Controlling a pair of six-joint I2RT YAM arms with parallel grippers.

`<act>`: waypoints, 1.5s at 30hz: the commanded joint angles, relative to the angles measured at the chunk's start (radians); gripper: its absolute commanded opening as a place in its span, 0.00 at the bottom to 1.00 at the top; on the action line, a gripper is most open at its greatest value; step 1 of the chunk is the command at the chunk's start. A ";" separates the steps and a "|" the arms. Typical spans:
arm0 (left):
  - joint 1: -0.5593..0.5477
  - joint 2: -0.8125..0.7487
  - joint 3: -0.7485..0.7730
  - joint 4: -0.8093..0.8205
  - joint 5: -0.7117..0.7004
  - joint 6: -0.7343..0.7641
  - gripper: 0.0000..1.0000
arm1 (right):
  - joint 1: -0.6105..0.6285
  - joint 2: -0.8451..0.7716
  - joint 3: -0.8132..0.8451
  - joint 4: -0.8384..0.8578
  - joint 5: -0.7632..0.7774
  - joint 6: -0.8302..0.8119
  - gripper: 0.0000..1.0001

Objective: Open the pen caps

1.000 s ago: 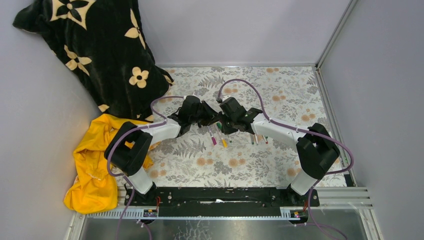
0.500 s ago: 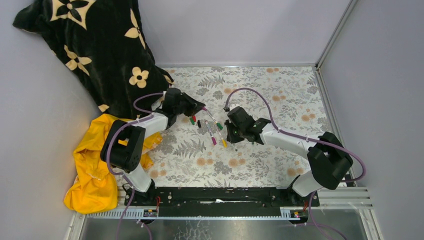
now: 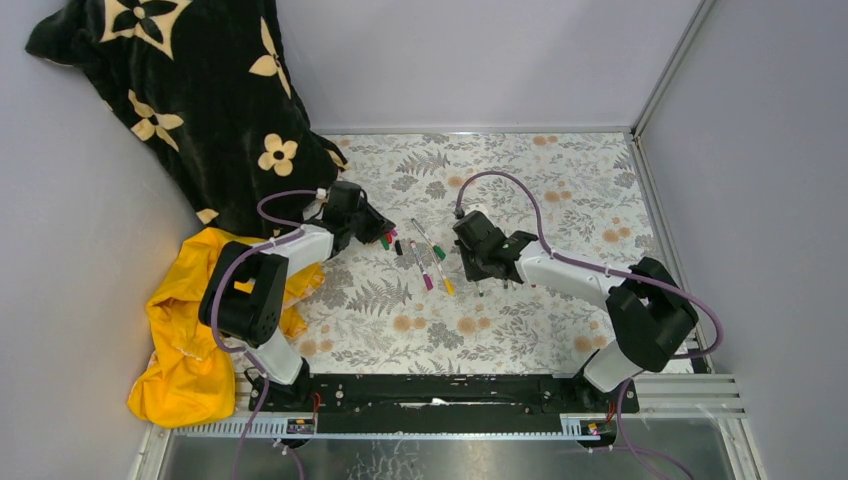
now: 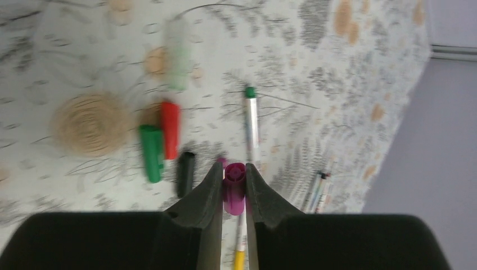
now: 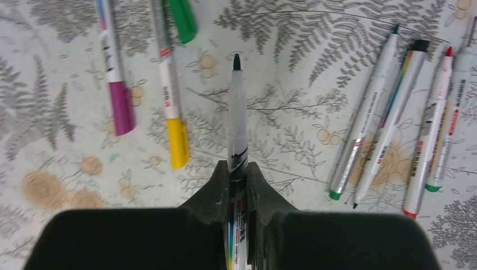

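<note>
My left gripper (image 4: 232, 169) is shut on a magenta pen cap (image 4: 234, 190), held just above the patterned table. Loose caps lie to its left: green (image 4: 151, 153), red (image 4: 169, 129) and black (image 4: 185, 173). My right gripper (image 5: 237, 169) is shut on an uncapped pen (image 5: 237, 121) whose dark tip points away from me. Two capped pens, one magenta (image 5: 120, 107) and one yellow (image 5: 178, 142), lie left of that pen. In the top view the left gripper (image 3: 381, 236) hangs over the loose caps, and the right gripper (image 3: 472, 266) is right of the capped pens (image 3: 430, 268).
Several uncapped pens (image 5: 394, 112) lie side by side to the right of my right gripper. A black flowered blanket (image 3: 200, 90) fills the back left corner, with a yellow cloth (image 3: 190, 340) below it. Grey walls close the table at the back and on both sides.
A second ago both grippers met at mid-table. They have pulled apart: the left went left with the magenta cap, the right went right and nearer with the bare pen.
</note>
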 commanded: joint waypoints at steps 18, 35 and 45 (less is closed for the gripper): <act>0.002 0.000 -0.085 -0.151 -0.204 0.043 0.24 | -0.152 0.167 0.041 0.042 0.059 -0.034 0.14; 0.002 -0.036 -0.103 -0.136 -0.204 0.031 0.36 | -0.170 0.156 0.054 0.032 0.082 -0.052 0.41; 0.002 -0.156 -0.124 -0.142 -0.180 0.013 0.36 | -0.156 0.125 0.242 -0.091 0.083 -0.106 0.51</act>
